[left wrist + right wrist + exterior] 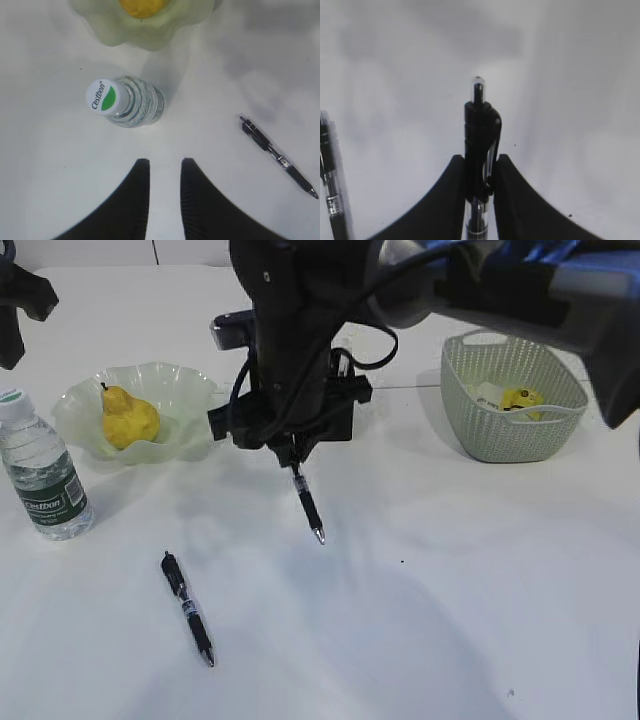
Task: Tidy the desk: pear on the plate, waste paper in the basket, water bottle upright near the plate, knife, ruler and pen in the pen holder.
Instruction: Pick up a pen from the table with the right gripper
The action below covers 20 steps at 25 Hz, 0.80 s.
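Observation:
My right gripper (291, 447) reaches across the middle and is shut on a black pen (306, 503), which hangs tip down above the desk (420, 570). In the right wrist view the pen (481, 127) is clamped between the jaws of the right gripper (480, 159). A second pen (188, 608) lies flat at the front left. The pear (128, 418) rests on the green plate (185, 380). The water bottle (40, 465) stands upright beside the plate. My left gripper (164, 161) hangs nearly closed and empty above the bottle (127, 100). The waste paper (520, 398) lies in the basket (512, 435). The black pen holder (347, 422) is mostly hidden behind my right arm. Knife and ruler are out of view.
The lying pen also shows in the left wrist view (277, 157) and at the left edge of the right wrist view (330, 200). My right arm fills the top middle of the exterior view, casting shadows on the white surface.

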Each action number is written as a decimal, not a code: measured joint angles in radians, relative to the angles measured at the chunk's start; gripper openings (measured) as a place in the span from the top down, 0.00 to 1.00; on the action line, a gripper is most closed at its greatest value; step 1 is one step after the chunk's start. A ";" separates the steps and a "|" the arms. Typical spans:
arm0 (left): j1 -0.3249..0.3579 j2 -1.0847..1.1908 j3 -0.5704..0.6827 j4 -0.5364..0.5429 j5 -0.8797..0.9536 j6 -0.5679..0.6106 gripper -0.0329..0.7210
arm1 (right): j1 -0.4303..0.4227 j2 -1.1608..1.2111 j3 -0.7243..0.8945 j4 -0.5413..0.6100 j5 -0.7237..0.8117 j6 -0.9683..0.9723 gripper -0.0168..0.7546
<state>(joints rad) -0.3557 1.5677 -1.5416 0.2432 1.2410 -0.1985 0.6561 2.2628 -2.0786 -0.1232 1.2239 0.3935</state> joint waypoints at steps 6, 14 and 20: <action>0.000 0.000 0.000 0.000 0.000 0.000 0.77 | 0.000 -0.086 0.000 -0.099 0.004 -0.048 0.78; 0.000 0.000 0.000 0.000 0.000 0.000 0.77 | -0.002 -0.143 0.000 -0.112 0.012 -0.083 0.78; 0.000 0.000 0.000 0.000 0.000 0.000 0.77 | -0.002 -0.183 0.000 -0.151 0.017 -0.114 0.78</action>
<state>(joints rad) -0.3557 1.5677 -1.5416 0.2432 1.2410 -0.1985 0.6546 2.0798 -2.0786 -0.2747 1.2412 0.2797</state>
